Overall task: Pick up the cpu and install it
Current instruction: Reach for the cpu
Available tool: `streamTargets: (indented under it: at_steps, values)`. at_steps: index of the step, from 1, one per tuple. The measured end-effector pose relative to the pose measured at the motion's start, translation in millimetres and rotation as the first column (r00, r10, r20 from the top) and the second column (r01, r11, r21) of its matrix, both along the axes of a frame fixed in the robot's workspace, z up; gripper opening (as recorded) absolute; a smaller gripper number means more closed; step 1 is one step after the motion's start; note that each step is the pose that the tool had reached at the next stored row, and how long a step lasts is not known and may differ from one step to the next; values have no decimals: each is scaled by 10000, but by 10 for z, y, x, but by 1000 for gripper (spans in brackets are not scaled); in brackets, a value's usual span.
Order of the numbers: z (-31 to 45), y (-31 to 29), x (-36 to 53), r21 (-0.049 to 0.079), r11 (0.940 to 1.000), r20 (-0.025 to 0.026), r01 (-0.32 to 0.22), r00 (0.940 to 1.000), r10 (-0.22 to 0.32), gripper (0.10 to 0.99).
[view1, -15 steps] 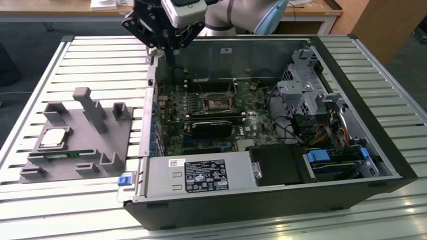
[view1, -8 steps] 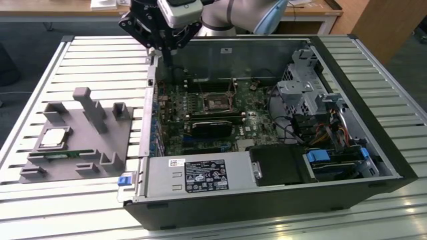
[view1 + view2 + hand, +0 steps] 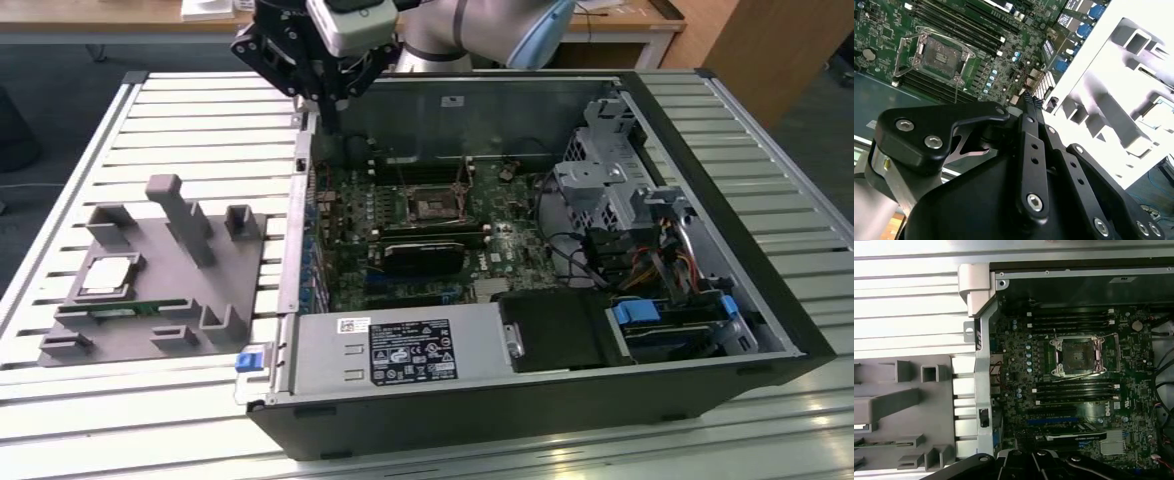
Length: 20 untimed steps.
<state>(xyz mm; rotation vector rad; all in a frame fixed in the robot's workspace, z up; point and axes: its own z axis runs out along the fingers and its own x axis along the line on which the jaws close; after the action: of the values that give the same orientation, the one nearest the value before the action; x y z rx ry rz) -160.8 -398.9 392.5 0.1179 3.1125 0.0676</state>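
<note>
At the exterior view's left the cpu [image 3: 110,275] lies flat in the grey holder tray [image 3: 247,275]. It looks light, stiff, slick-topped and fragile, so best pinched by 2 opposite edges. Rightward, the gripper [image 3: 327,115] hovers pinched together and empty above the case wall, beside the empty socket [image 3: 438,205].

1 arm [image 3: 467,30], pale grey with a blue cap at a joint, comes in from the far side of the exterior view and bends toward that view's left. Its end carries a white camera block [image 3: 354,25] beside a black linkage. The claw [image 3: 327,100] hangs straight down, held high and touching nothing. In the second wrist view the claw [image 3: 1029,97] has its 2 black fingers [image 3: 1032,150] drawn together, tips meeting with nothing between them. In the first wrist view its black links [image 3: 1039,462] lie side by side.
</note>
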Motion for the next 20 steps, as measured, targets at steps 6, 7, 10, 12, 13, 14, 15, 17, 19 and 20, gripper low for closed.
streamTargets:
  at_steps: [6, 7, 10, 12, 13, 14, 15, 17, 19, 20]
  values:
    - [-2, 0, -37, 0, 10000, 0, 0, 10000, 0, 106]
    - [-2, 0, -43, 0, 10000, 0, 0, 10000, 0, 106]
    - [-2, 0, -60, 0, 10000, 0, 1, 10000, -1, 106]
    - [-3, 0, -72, 0, 10000, 0, 1, 10000, -1, 106]
    - [-4, 0, -78, 0, 10000, 0, 1, 10000, -1, 106]
    - [-4, 0, -84, 0, 10000, 0, 1, 10000, -1, 106]
    - [-4, 0, -90, 0, 10000, 0, 1, 10000, -1, 106]
    - [-5, 0, -103, 1, 10000, 0, 0, 10000, 0, 106]
    - [-5, 0, -116, 0, 10000, -1, 0, 10000, 0, 106]
    - [-6, 0, -122, 0, 10000, 0, 0, 10000, 0, 106]
